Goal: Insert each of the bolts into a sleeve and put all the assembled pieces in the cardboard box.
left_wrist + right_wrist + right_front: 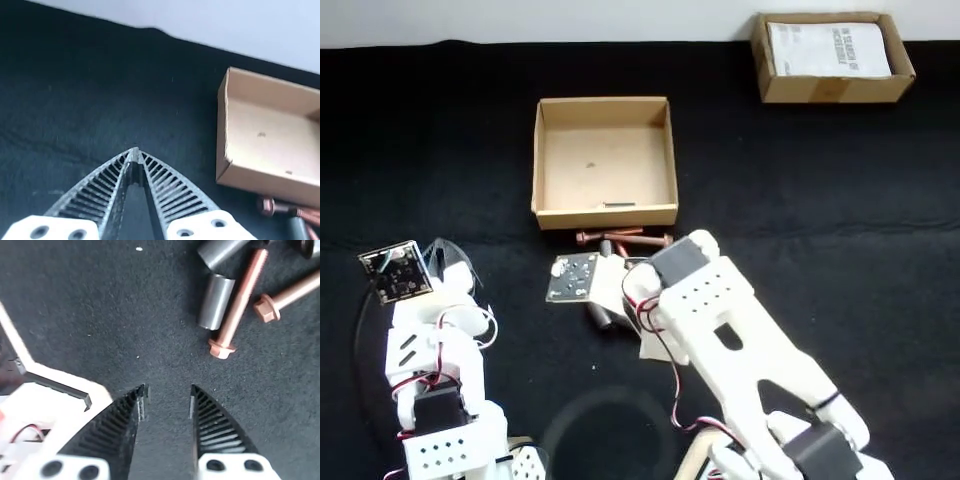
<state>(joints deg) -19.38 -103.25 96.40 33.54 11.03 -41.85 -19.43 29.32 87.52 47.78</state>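
Hanging over the dark table cloth (75, 300), the right gripper (166, 392) has its fingers spread a little, with nothing between them. The loose parts lie ahead of its tips and off to one side, none in line with the gap. Nearest is a copper bolt (239, 305). Its flanged head is the end closest to the fingertips and its shank runs away from them, slanting only slightly from the line of the fingers — so the jaws would close across the shank, not along it. A grey sleeve (216, 302) lies just beside that shank and nearly parallel to it, on the side toward the pincer; I cannot tell whether the two touch. A second bolt (290, 292) and a second sleeve (220, 250) lie farther out on the same side.

The left gripper (134, 160) is pressed together on nothing and sits well apart from the pile. For it, the cardboard box (225, 125) is ahead and off to one side, with bolt ends just past the box's near corner.

By my judgement the right arm is clearly the nearer one — its next move calls for a sideways shift to bring the bolt's shank between the fingers, and the sleeve crowding that shank could get caught in the pinch.
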